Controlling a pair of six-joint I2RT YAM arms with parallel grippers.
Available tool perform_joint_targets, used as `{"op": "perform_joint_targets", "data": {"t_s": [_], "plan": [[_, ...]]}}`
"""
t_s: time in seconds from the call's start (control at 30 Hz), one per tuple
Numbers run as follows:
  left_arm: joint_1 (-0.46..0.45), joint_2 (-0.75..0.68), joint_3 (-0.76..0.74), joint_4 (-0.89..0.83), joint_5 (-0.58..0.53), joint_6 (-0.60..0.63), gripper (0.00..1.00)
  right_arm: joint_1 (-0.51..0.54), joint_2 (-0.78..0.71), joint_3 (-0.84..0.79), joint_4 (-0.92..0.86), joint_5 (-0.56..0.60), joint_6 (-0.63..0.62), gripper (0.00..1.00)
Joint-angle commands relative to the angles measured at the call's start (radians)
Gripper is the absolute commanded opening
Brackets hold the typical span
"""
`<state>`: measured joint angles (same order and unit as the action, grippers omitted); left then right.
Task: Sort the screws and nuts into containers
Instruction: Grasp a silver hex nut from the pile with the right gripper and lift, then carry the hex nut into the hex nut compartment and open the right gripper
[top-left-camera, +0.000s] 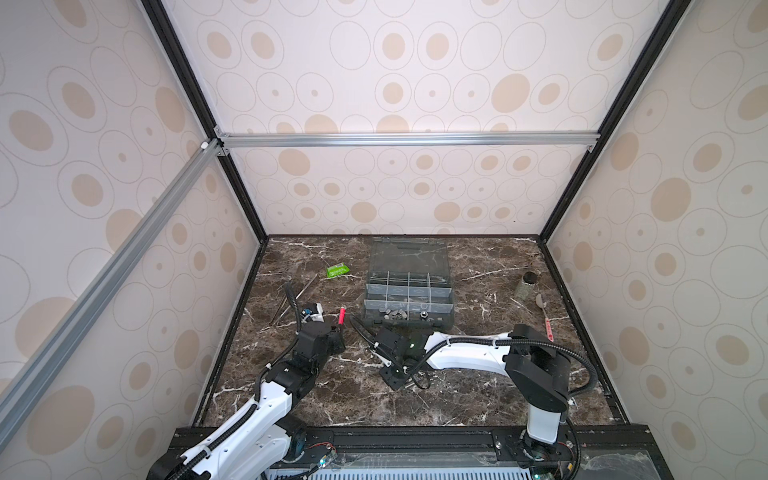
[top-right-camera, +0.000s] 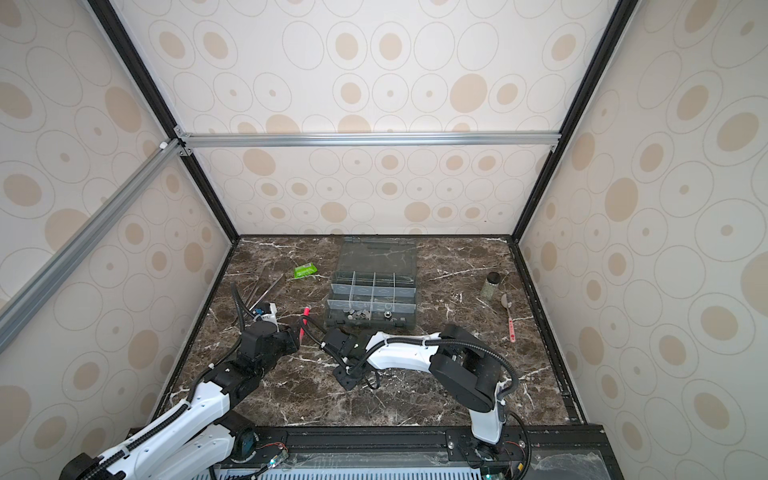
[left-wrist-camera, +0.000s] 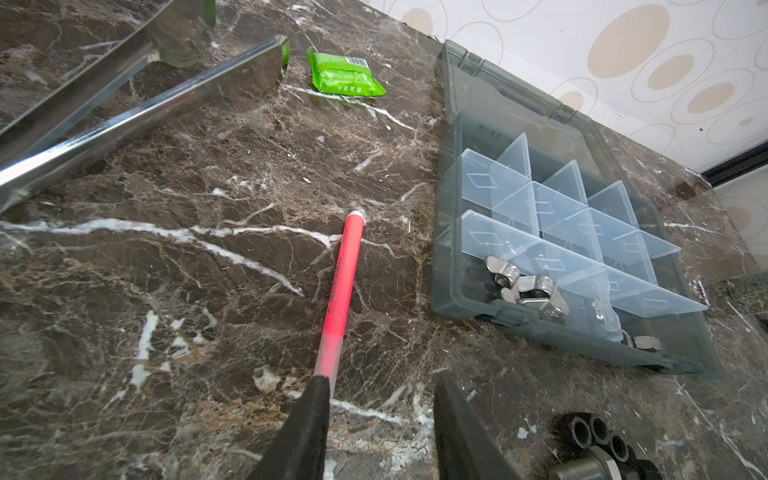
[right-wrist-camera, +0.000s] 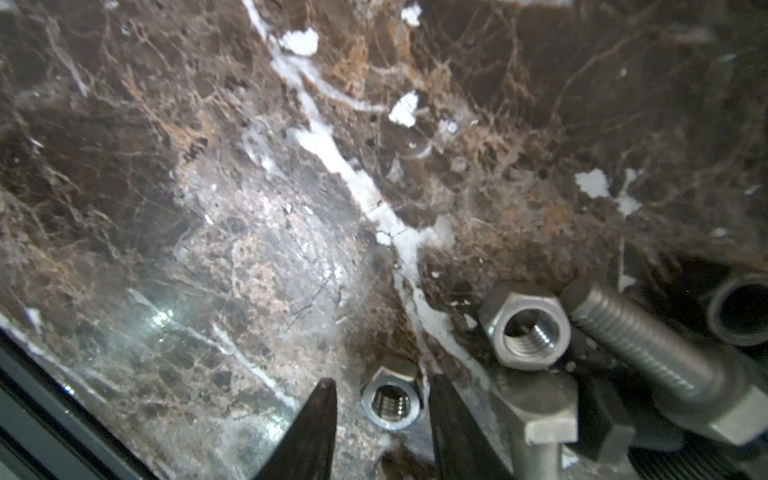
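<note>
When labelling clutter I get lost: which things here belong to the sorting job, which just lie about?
Job: organiser box, wing nuts, hex nuts, bolt.
Lying about: red pen, green packet, tweezers, jar, spoon.

My left arm (top-left-camera: 270, 405) and right arm (top-left-camera: 465, 357) wear white moulded shells between chunky black joint housings. A black ribbed hose (top-left-camera: 469, 340) runs along each, held by white zip ties (top-left-camera: 494, 343). My left pincer (left-wrist-camera: 382, 380) and right pincer (right-wrist-camera: 382, 380) each end in two matte black fingers (left-wrist-camera: 307, 424) that taper to narrow wedge tips.
</note>
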<state>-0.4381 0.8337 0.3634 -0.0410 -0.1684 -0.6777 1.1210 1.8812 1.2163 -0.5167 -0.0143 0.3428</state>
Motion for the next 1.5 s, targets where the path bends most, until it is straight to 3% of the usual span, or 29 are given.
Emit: {"op": "perform_joint_targets", "data": {"t_s": [0.0,0.4,0.7,0.93,1.47], "plan": [[0.009,-0.01,-0.003,0.002,0.003,-0.02,0.42,0.009,0.024,0.028,-0.041,0.032,-0.008,0.4],[0.01,-0.004,-0.007,0.008,0.007,-0.021,0.42,0.031,0.077,0.09,-0.116,0.1,-0.031,0.33],[0.012,-0.01,-0.017,0.012,0.005,-0.028,0.42,0.043,0.085,0.097,-0.139,0.119,-0.042,0.33],[0.014,-0.005,-0.018,0.016,0.006,-0.027,0.42,0.046,0.095,0.099,-0.14,0.127,-0.039,0.24],[0.015,-0.009,-0.015,0.016,0.013,-0.027,0.43,0.01,-0.044,0.1,-0.075,0.131,-0.045,0.21]]}}
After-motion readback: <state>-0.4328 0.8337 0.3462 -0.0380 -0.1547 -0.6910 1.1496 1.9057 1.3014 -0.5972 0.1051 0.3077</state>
